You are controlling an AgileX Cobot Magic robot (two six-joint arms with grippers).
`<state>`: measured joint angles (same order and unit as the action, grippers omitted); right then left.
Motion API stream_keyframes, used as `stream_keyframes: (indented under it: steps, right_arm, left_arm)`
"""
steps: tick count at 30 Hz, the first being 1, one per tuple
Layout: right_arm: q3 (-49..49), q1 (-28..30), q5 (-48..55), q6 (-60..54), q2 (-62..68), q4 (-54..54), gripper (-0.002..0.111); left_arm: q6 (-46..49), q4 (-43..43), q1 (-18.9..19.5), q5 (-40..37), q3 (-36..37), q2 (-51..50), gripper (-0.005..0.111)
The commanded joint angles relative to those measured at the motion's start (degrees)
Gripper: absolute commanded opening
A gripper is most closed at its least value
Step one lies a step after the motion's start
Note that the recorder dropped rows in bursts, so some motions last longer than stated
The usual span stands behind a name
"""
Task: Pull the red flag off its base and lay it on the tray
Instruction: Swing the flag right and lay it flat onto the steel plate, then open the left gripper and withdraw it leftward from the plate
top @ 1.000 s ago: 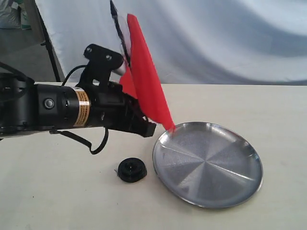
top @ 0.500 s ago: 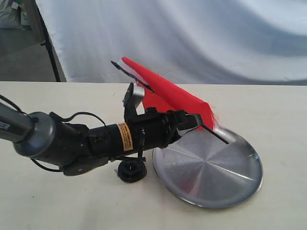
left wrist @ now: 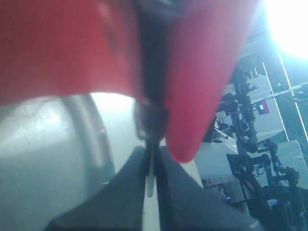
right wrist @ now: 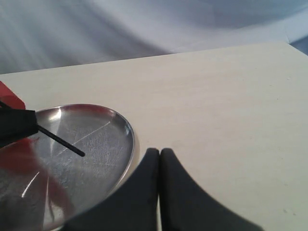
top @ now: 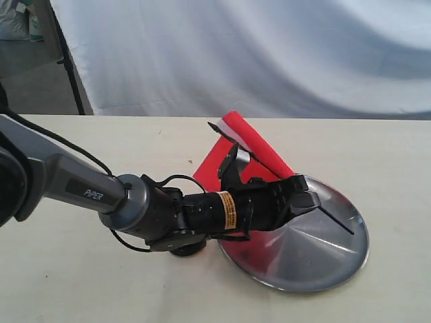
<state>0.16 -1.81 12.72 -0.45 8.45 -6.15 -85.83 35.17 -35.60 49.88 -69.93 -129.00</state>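
Observation:
My left gripper (top: 306, 194) is shut on the thin black stick of the red flag (top: 259, 149), low over the silver tray (top: 316, 259). The stick slants down across the tray and its black tip (top: 351, 232) is above the tray's surface. The red cloth trails up and back over the tray's far-left rim. In the left wrist view the stick (left wrist: 150, 166) is pinched between the dark fingers, with red cloth (left wrist: 72, 48) filling the top. The black base (top: 187, 250) is mostly hidden behind the left arm. My right gripper (right wrist: 160, 155) is shut and empty beside the tray (right wrist: 96, 139).
The left arm (top: 101, 195) stretches low over the table from the left edge to the tray. A white cloth backdrop (top: 269, 54) hangs behind the beige table (top: 390, 155). A dark stand leg (top: 67, 60) rises at the back left.
The left arm has swung down and to the right, tipping the flag from upright to a low slant over the tray. The arm now covers most of the base.

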Motion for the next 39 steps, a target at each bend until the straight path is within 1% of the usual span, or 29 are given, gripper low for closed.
stream_keyframes:
  steps: [1, 5, 7, 9, 11, 15, 16, 18, 20, 22, 24, 27, 28, 30, 32, 35, 38, 39]
  right_arm:
    - [-0.16, 0.17, -0.40, -0.20, -0.24, -0.04, 0.000]
    - [-0.16, 0.17, -0.40, -0.20, -0.24, -0.04, 0.000]
    - [-0.16, 0.17, -0.40, -0.20, -0.24, -0.04, 0.000]
    - [-0.16, 0.17, -0.40, -0.20, -0.24, -0.04, 0.000]
    - [-0.16, 0.17, -0.40, -0.20, -0.24, -0.04, 0.000]
    - [-0.16, 0.17, -0.40, -0.20, -0.24, -0.04, 0.000]
    - [-0.16, 0.17, -0.40, -0.20, -0.24, -0.04, 0.000]
    - [-0.16, 0.17, -0.40, -0.20, -0.24, -0.04, 0.000]
    - [-0.16, 0.17, -0.40, -0.20, -0.24, -0.04, 0.000]
    - [-0.16, 0.17, -0.40, -0.20, -0.24, -0.04, 0.000]
    - [-0.16, 0.17, -0.40, -0.20, -0.24, -0.04, 0.000]
    - [-0.16, 0.17, -0.40, -0.20, -0.24, -0.04, 0.000]
    - [-0.16, 0.17, -0.40, -0.20, -0.24, -0.04, 0.000]
    - [-0.16, 0.17, -0.40, -0.20, -0.24, -0.04, 0.000]
    - [-0.16, 0.17, -0.40, -0.20, -0.24, -0.04, 0.000]
    - [-0.16, 0.17, -0.40, -0.20, -0.24, -0.04, 0.000]
    - [-0.16, 0.17, -0.40, -0.20, -0.24, -0.04, 0.000]
    - [-0.16, 0.17, -0.40, -0.20, -0.24, -0.04, 0.000]
  left_arm:
    - [-4.22, 0.49, -0.24, -5.39, -0.92, -0.46, 0.000]
    - [-5.87, 2.32, -0.24, -8.56, -1.07, -0.46, 0.004]
    - [-6.15, 3.75, -0.24, -8.56, -1.12, -0.46, 0.008]
    - [-6.56, 4.51, -0.24, -8.02, -1.12, -0.46, 0.016]
    - [-7.05, 5.13, -0.24, -8.02, -1.21, -0.46, 0.028]
    - [-7.17, 7.27, -0.24, -8.02, -1.21, -0.46, 0.060]
    - [-7.17, 8.39, -0.24, -8.02, -1.21, -0.46, 0.067]
    - [-7.77, 11.01, -0.24, -8.02, -1.21, -0.36, 0.071]
    - [-8.03, 13.77, -0.24, -7.59, -1.21, -0.36, 0.068]
    - [-8.03, 15.55, -0.24, -6.57, -1.21, -0.25, 0.058]
    - [-7.74, 15.78, -0.08, -3.15, -1.36, -0.25, 0.039]
    - [-5.46, 15.78, 0.53, 3.66, -2.29, -0.15, 0.004]
    - [-4.09, 16.32, 0.78, 5.39, -2.69, 0.29, 0.001]
    - [-2.28, 18.08, 1.03, 4.80, -3.46, 2.03, 0.001]
    - [-0.64, 21.23, 1.01, 0.78, -3.82, 4.42, 0.000]
    - [-0.11, 28.73, 1.01, -11.55, -3.82, 9.97, 0.000]
    - [-3.71, 42.66, 1.01, -23.76, -3.52, 15.63, 0.000]
    - [-5.69, 45.73, 1.01, -26.94, -3.28, 17.66, 0.000]
